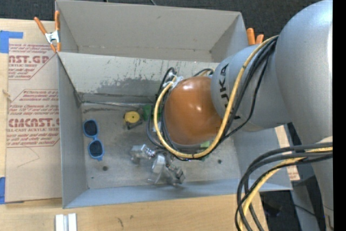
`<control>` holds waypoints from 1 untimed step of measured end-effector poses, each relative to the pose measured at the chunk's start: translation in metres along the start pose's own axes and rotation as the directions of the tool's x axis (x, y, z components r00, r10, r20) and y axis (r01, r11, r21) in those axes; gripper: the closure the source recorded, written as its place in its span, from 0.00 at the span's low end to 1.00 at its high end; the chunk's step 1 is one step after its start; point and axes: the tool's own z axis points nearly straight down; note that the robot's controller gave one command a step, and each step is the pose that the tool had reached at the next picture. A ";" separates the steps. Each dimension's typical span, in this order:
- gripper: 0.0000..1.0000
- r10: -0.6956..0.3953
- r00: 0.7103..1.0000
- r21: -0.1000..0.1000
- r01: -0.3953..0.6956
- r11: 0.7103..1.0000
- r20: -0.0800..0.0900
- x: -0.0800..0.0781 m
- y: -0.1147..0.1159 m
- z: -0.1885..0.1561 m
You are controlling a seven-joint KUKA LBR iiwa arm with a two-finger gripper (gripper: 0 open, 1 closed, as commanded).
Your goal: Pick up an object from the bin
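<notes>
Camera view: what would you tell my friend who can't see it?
A robot arm with an orange cover reaches into a grey bin from the right. Blue sunglasses lie at the floor's left, a small yellow thing near the middle.

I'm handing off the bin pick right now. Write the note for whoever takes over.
Gripper: open or shut can't be told. The arm's orange wrist cover is over the bin's middle right.
Things: blue sunglasses at the left, small yellow piece near the middle, silvery grey clutter at the front, nearest the cover.
Done: arm is in the bin; nothing seen lifted.
Left: grasp one thing and lift it out.
</notes>
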 end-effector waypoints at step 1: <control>1.00 0.000 1.000 -0.002 0.000 1.000 -0.002 0.001 0.001 0.000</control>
